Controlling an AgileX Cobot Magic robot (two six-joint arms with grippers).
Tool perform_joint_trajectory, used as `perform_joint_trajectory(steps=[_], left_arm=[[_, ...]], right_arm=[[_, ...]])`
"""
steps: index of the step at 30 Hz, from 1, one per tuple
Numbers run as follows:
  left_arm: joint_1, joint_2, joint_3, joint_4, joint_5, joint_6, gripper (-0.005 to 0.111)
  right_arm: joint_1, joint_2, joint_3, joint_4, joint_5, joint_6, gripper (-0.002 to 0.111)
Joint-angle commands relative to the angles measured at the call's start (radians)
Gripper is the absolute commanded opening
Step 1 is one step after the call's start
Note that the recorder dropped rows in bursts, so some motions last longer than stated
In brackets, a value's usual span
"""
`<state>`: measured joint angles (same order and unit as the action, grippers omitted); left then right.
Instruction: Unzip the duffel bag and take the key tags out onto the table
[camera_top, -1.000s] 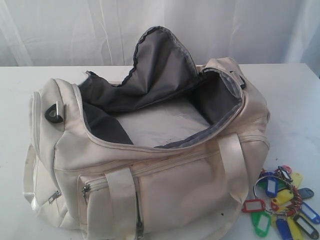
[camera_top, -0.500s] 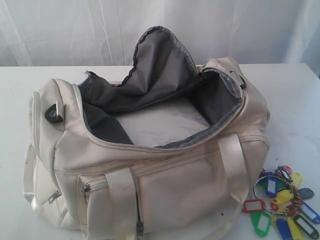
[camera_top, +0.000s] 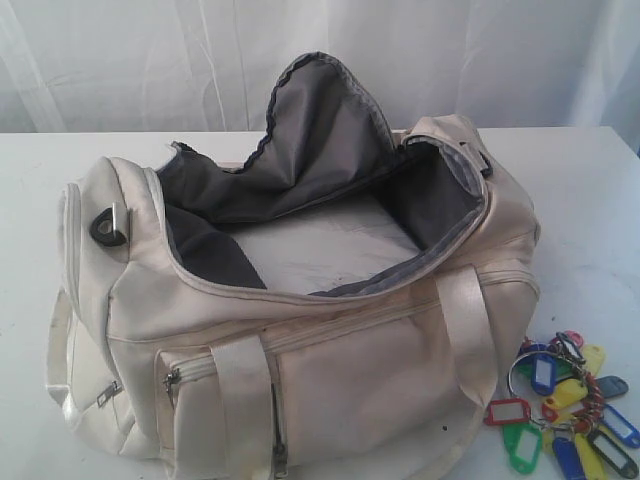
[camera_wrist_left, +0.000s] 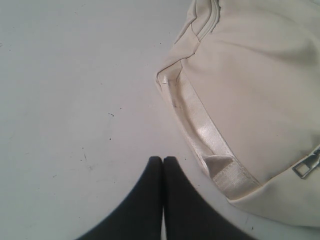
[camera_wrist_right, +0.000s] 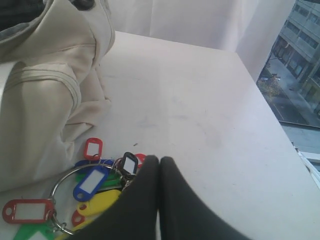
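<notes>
The cream duffel bag (camera_top: 300, 330) lies on the white table (camera_top: 590, 200) with its curved top zipper undone and the grey-lined flap standing up; the inside shows nothing but lining. The key tags (camera_top: 565, 410), a bunch in red, blue, yellow and green on a metal ring, lie on the table by the bag's right end. In the right wrist view the key tags (camera_wrist_right: 92, 182) rest just beside my right gripper (camera_wrist_right: 159, 161), which is shut and holds nothing. My left gripper (camera_wrist_left: 162, 161) is shut above bare table, next to the bag's strap (camera_wrist_left: 200, 132). Neither gripper shows in the exterior view.
White curtains (camera_top: 320, 50) hang behind the table's far edge. The right wrist view shows the table's right edge (camera_wrist_right: 280, 130) with a window and buildings beyond. A black strap ring (camera_top: 108, 228) sits on the bag's left end.
</notes>
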<state>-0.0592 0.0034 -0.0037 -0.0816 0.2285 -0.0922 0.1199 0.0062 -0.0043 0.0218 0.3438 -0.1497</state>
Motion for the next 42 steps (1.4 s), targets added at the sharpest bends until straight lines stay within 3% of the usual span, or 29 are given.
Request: perform_joint_trajectory(steps=[1,17,25,42], left_arm=[[-0.007,-0.003,0.004,0.001,-0.002,0.002,0.0],[-0.007,-0.003,0.004,0.001,-0.002,0.002,0.0],[-0.007,-0.003,0.004,0.001,-0.002,0.002,0.0],[-0.007,-0.003,0.004,0.001,-0.002,0.002,0.0]], right_arm=[[0.01,-0.006,0.004,-0.004,-0.013,0.005,0.0],[0.041,-0.006,0.004,-0.022,-0.011,0.129,0.0],[-0.031,-0.006,0.004,-0.022,-0.01,0.129,0.0],[-0.031,-0.006,0.004,-0.022,-0.01,0.155,0.0]])
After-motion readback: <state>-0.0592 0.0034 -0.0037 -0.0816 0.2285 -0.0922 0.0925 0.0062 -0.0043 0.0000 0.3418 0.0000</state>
